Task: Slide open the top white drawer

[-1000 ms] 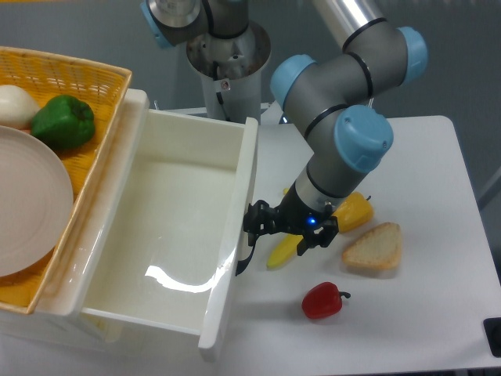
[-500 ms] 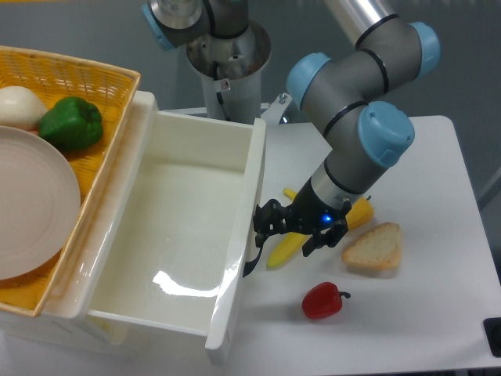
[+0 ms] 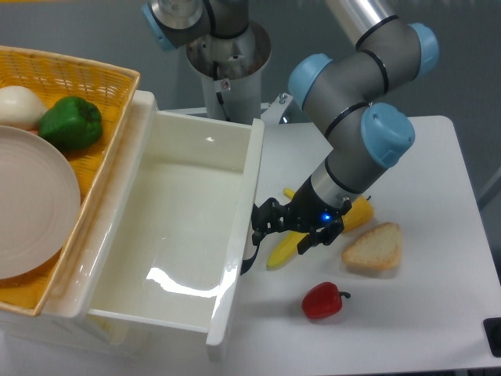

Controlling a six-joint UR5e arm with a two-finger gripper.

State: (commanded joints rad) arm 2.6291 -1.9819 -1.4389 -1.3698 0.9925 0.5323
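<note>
The top white drawer [image 3: 188,227] stands pulled well out from the cabinet, its inside bare and glossy. The gripper [image 3: 262,225] sits right against the drawer's front panel at the black handle [image 3: 249,262]; its fingers are open, not clamped on the handle. Behind it on the table [image 3: 423,313] lie a yellow pepper [image 3: 354,215], a slice of bread [image 3: 373,248] and a red pepper [image 3: 323,300]

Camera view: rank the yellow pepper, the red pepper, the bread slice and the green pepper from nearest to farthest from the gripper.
From the gripper at the drawer front:
1. Yellow pepper, just right of it, partly behind the wrist.
2. Red pepper, below and to the right on the table.
3. Bread slice, farther right.
4. Green pepper, far left in the wicker basket.
</note>
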